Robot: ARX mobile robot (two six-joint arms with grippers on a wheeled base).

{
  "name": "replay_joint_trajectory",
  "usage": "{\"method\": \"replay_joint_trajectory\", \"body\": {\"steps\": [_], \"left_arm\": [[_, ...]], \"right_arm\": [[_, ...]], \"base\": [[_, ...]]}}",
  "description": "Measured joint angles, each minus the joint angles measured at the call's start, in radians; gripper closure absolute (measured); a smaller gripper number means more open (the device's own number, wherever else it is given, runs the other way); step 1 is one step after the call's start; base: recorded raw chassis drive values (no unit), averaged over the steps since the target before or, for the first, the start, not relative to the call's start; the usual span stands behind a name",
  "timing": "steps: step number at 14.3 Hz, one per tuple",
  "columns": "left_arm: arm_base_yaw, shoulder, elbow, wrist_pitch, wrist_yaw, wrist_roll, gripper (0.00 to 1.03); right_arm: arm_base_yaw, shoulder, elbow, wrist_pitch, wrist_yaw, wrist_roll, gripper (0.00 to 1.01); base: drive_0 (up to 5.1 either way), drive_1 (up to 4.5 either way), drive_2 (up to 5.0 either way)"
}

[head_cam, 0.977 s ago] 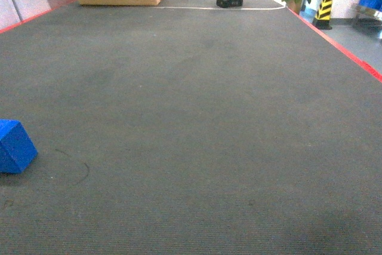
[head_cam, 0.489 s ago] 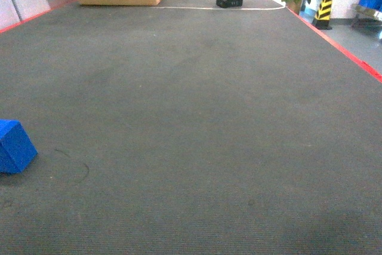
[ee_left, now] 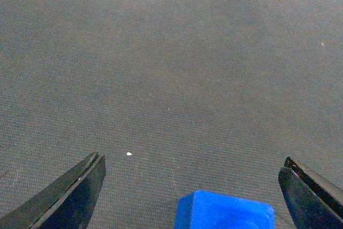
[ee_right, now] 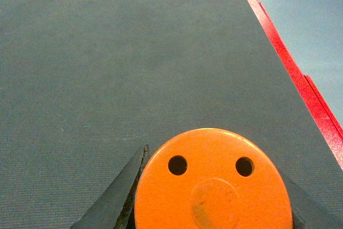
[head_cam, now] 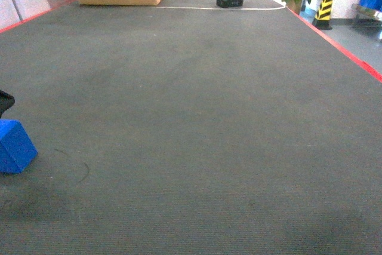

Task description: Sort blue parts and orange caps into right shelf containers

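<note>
Entering head view, left claw spread above blue part: grasp imminent. Right claw pinching orange cap.

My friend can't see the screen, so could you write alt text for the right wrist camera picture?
An orange cap with two small holes in its flat top fills the bottom of the picture, held between two dark fingers of the right gripper. Behind it stretches grey carpet, edged on the right by a red strip.
</note>
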Motion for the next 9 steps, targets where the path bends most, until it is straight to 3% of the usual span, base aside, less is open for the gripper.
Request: {"method": "replay_joint_trajectory", "body": {"steps": [4, 9], "left_arm": [[0.007, 0.113, 0.101, -0.032, 0.042, 0.027, 0.05], [-0.006, 0.194, 0.137, -0.016, -0.001, 0.084, 0.05]], "right_arm": [[0.0, 0.0, 0.0, 0.0, 0.0, 0.0, 0.57], [0.0, 0.0, 0.0, 0.0, 0.0, 0.0, 0.57]], "base": [[0.0, 0.0, 0.0], [0.0, 0.0, 0.0]]}}
